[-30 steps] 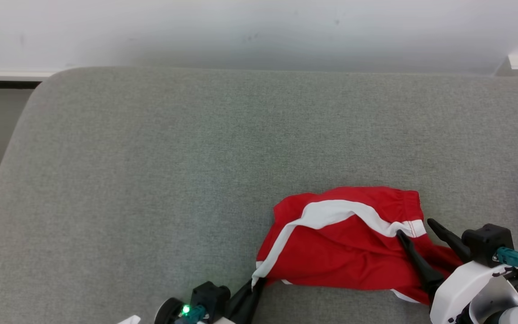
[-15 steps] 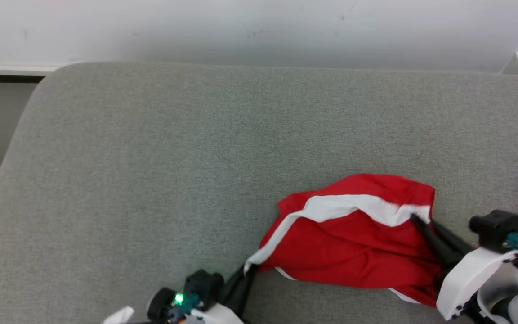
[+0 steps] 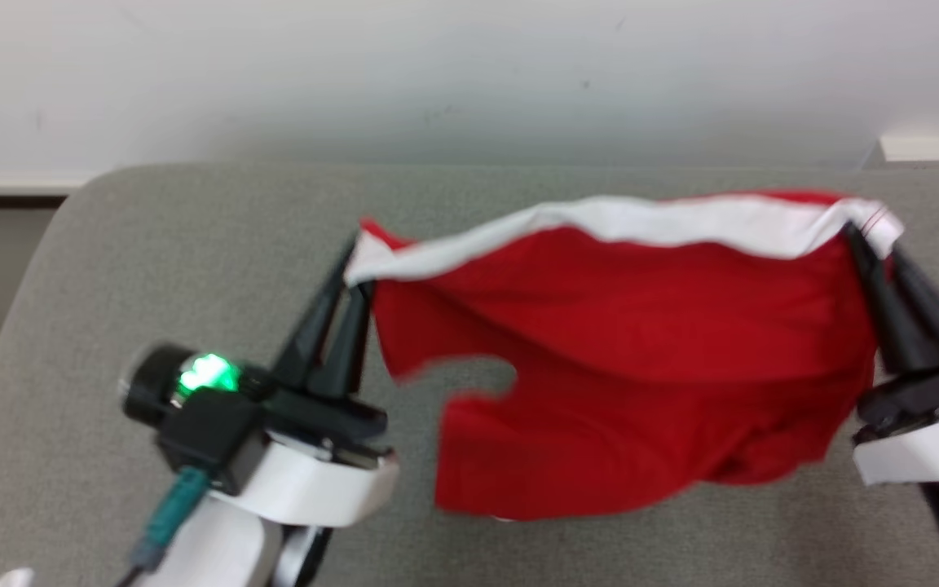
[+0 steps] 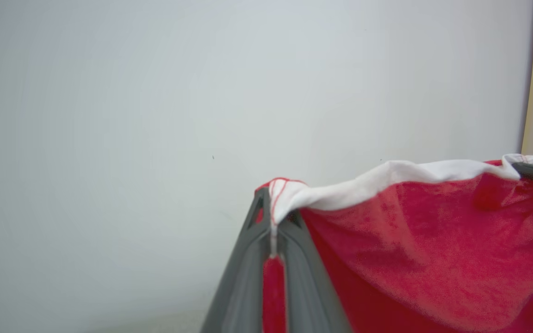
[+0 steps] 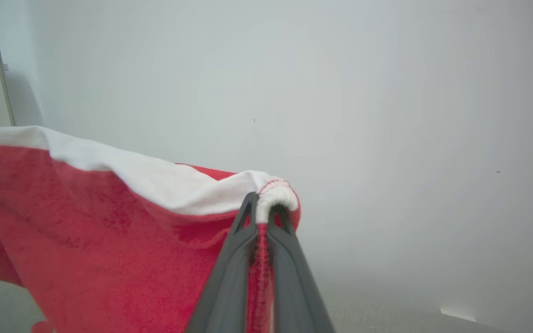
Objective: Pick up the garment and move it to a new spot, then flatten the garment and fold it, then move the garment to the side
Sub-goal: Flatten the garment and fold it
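Red garment (image 3: 600,359) with white band hangs spread above the grey cushion (image 3: 192,269), clear of it; left gripper (image 3: 353,265) clamps one upper corner; right gripper (image 3: 869,236) clamps the other; fabric sags between.

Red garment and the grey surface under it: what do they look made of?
Red garment: thin, matte knit, likely a synthetic jersey; it hangs limp in soft folds, white band with red stitching. Grey surface: matte woven upholstery fabric, heathered weave visible, padded-looking rounded corner.
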Tool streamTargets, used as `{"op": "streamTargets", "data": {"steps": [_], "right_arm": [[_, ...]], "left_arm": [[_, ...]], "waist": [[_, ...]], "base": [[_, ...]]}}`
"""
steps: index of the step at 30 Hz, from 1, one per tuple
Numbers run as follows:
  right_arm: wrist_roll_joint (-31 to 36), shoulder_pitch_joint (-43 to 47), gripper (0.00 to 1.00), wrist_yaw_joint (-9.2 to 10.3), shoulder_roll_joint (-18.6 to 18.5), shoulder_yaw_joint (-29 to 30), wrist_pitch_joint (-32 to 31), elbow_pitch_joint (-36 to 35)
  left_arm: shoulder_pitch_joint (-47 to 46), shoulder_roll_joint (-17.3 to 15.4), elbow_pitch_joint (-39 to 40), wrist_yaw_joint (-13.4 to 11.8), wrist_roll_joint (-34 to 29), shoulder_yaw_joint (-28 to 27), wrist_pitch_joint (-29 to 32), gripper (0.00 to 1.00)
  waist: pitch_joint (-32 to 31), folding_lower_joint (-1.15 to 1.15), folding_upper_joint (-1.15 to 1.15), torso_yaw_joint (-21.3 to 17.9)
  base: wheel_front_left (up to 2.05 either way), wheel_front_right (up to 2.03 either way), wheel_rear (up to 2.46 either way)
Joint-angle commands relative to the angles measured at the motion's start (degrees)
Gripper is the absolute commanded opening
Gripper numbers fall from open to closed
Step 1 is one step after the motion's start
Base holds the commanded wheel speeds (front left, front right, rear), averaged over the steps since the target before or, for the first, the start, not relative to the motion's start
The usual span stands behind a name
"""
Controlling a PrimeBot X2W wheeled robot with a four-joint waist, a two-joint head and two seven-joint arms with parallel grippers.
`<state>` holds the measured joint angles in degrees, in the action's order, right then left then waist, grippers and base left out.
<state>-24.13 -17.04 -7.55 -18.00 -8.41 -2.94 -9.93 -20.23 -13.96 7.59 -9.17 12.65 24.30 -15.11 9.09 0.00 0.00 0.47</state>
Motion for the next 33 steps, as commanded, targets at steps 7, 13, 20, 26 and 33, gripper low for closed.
{"op": "streamTargets", "data": {"steps": [7, 13, 20, 26, 33], "right_arm": [[4.1, -3.8, 0.00, 0.15, 2.4, 5.3, -1.5, -11.2], [5.1, -4.4, 0.00, 0.15, 3.6, 7.2, -4.5, -14.9], [2.4, -7.2, 0.00, 0.15, 4.6, 7.8, -4.8, -9.8], [-0.1, -15.2, 0.00, 0.15, 3.7, 6.4, -2.5, 1.8], [-3.0, -32.5, 0.00, 0.16, 4.9, 0.9, 3.9, 22.4]], "left_arm": [[-7.3, -2.6, 16.2, -2.5, -2.4, -5.2, 3.1, 0.00], [-10.0, -3.4, 22.3, -2.6, -0.8, -6.7, 8.1, 0.00], [-13.5, -1.2, 13.8, -0.5, 5.1, -5.8, 11.4, 0.00], [-21.6, 2.2, -6.0, 3.0, 10.4, -6.4, 10.4, 0.00], [-38.4, 6.7, -36.5, 7.0, 14.5, -8.8, 3.9, 0.00]], "waist": [[-4.9, 0.00, 0.00, -2.9], [-5.7, 0.00, 0.00, -3.6], [-2.6, 0.00, 0.00, -3.3], [1.9, 0.00, 0.00, -2.6], [4.5, 0.00, 0.00, -2.7]], "base": [[0.00, 0.00, 0.00], [0.00, 0.00, 0.00], [0.00, 0.00, 0.00], [0.00, 0.00, 0.00], [0.00, 0.00, 0.00]]}}
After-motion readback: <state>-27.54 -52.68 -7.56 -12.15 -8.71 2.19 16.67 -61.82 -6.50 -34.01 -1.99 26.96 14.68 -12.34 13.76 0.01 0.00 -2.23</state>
